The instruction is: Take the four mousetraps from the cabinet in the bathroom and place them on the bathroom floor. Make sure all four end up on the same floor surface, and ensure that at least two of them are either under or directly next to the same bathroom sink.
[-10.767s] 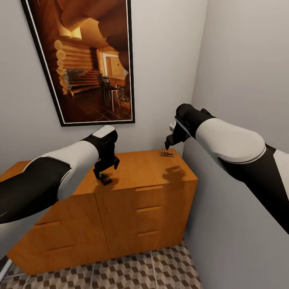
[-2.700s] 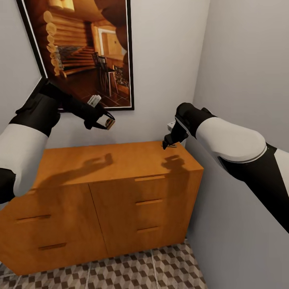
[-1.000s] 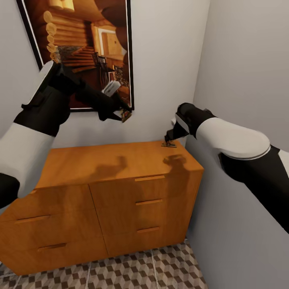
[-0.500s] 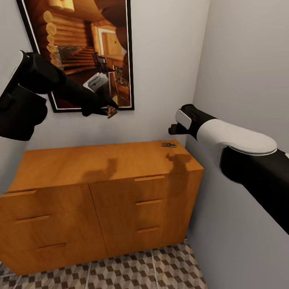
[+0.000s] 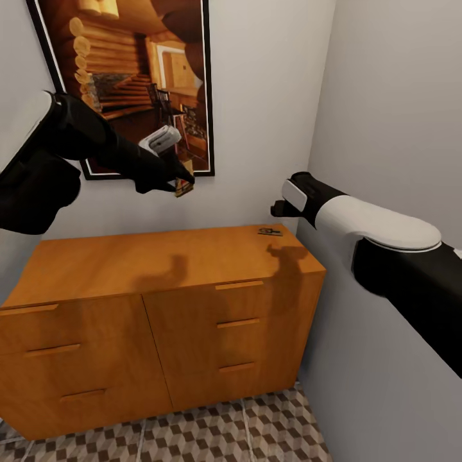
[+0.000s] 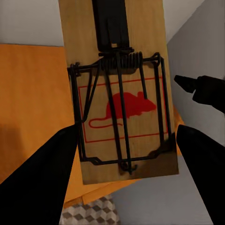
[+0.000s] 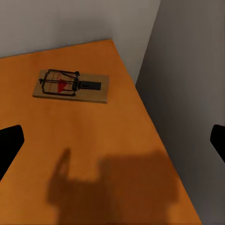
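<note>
One mousetrap [image 5: 183,188], a tan board with a red mouse print and wire spring [image 6: 122,98], hangs high in front of the picture, well above the cabinet [image 5: 160,256]. My left gripper [image 5: 178,183] is shut on it, its dark fingers [image 6: 42,178] on either side of the board. A second mousetrap [image 5: 269,231] lies flat at the cabinet top's far right corner [image 7: 72,86]. My right gripper [image 5: 277,208] hovers a little above it, open and holding nothing, its fingertips [image 7: 9,140] spread wide. The cabinet's drawers are shut.
A large framed picture [image 5: 128,77] hangs on the back wall above the cabinet. A grey side wall [image 5: 385,128] stands close against the cabinet's right end and my right arm. A strip of cube-pattern bathroom floor [image 5: 224,430] shows in front of the cabinet.
My left gripper has picked a mousetrap off the cabinet top and raised it in front of the picture. My right gripper hovers above the corner mousetrap, which still lies there.
</note>
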